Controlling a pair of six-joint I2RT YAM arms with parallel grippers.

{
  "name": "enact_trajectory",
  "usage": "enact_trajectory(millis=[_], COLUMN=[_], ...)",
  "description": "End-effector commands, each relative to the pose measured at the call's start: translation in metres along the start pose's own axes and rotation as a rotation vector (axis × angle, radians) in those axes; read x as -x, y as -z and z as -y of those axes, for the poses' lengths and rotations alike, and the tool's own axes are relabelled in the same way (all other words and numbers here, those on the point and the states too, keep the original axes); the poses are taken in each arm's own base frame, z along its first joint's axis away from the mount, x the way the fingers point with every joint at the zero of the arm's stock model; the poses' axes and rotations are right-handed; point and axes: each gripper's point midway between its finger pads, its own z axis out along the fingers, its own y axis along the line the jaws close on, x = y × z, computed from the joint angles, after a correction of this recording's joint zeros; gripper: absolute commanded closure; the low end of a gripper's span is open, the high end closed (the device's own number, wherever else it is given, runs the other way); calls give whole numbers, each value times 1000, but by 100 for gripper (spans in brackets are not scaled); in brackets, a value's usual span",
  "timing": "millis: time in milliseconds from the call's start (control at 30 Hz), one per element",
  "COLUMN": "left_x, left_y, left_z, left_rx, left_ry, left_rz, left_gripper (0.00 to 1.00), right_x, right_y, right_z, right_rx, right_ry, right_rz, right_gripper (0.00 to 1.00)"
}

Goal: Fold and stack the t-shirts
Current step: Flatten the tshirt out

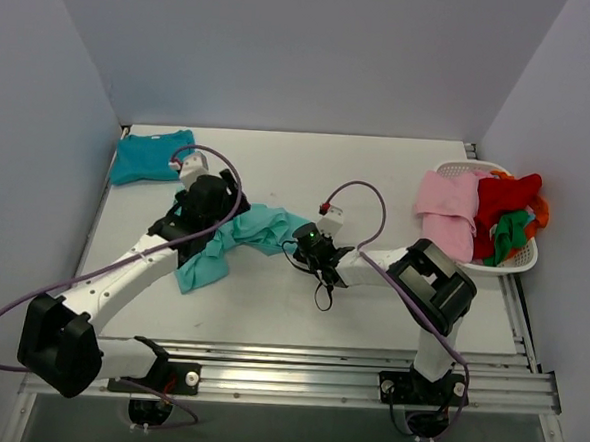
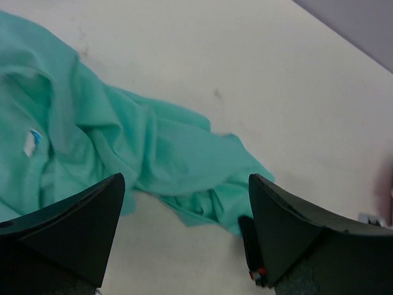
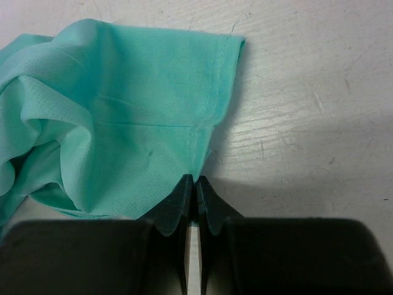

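While the left gripper (image 2: 184, 184) hangs with its fingers spread wide, the right gripper (image 3: 191, 184) pinches a light turquoise t-shirt (image 1: 244, 240).

The shirt lies crumpled in soft folds at the middle of the white table (image 1: 378, 176), between the two arms. Its knit shows a fine mesh, a stitched hem and a small white label (image 2: 29, 142). The right fingers press together on its hemmed edge. A darker teal t-shirt (image 1: 151, 157) lies folded flat in the far left corner. At the right edge, a white slotted basket (image 1: 521, 263) holds heaped pink, red, green and orange garments (image 1: 496, 203).
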Motion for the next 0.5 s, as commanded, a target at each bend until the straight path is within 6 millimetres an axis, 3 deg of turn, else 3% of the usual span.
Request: enact_trajectory(millis=[0, 167, 467], left_x=[-30, -73, -85], left_y=[33, 41, 34], left_z=[12, -2, -52], left_rx=[-5, 6, 183], left_ry=[11, 3, 20], left_rz=[-35, -88, -19], left_gripper=[10, 15, 22], right_x=[2, 9, 5], right_y=[-1, 2, 5], right_z=[17, 21, 28], right_rx=[-56, -70, -83], right_ry=[30, 38, 42], right_rz=[-8, 1, -8], right_gripper=[100, 100, 100])
